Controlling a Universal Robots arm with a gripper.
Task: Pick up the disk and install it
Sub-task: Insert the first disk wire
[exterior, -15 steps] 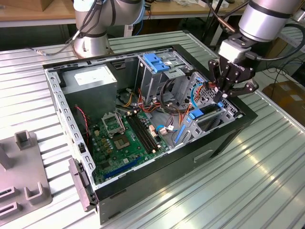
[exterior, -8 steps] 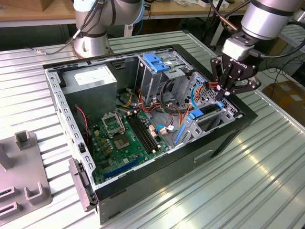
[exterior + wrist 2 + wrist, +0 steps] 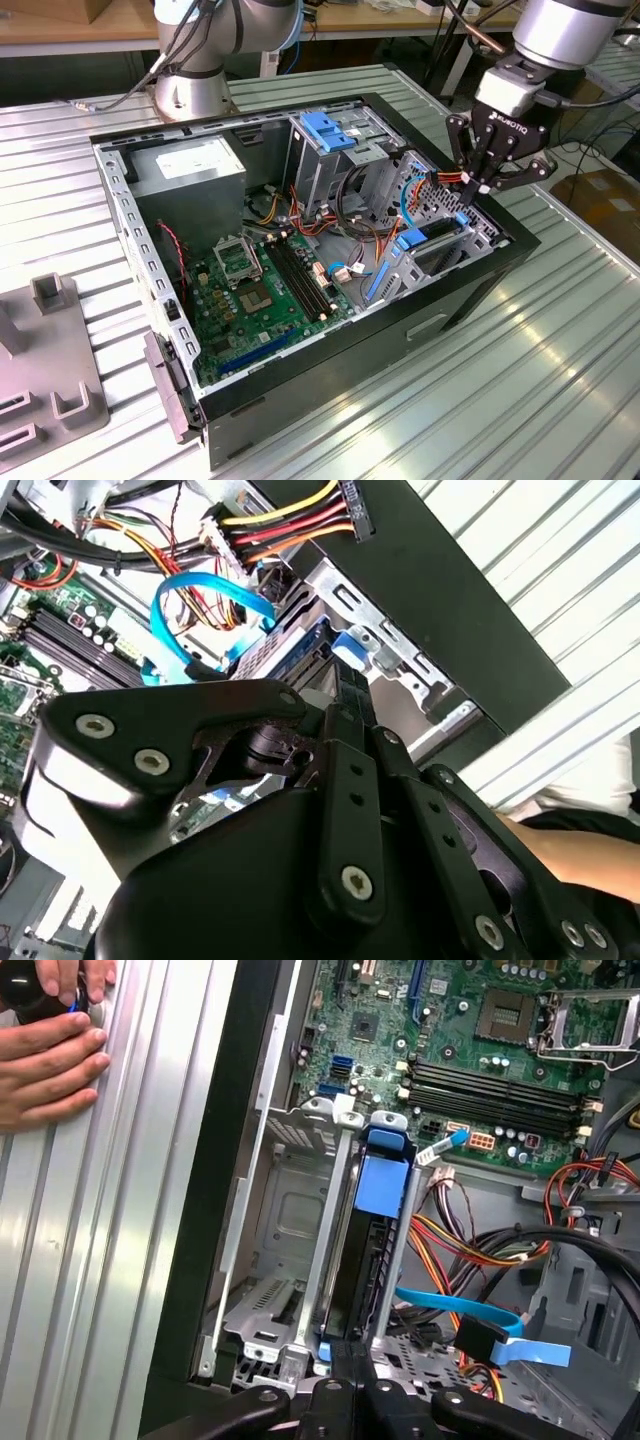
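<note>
Disk (image 3: pixel 365 1250) upright in drive cage (image 3: pixel 285 1210), gripper (image 3: pixel 352 1360) at its end

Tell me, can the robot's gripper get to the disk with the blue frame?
Probably yes. The gripper is right at the end of the disk, which stands in its bay; the case is open and the blue cable lies beside, not across.

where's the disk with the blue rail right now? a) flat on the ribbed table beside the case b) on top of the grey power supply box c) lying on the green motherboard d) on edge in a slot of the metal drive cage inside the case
d: in the first wrist view the disk stands on edge between the rails of the grey drive cage, inside the black computer case.
</note>
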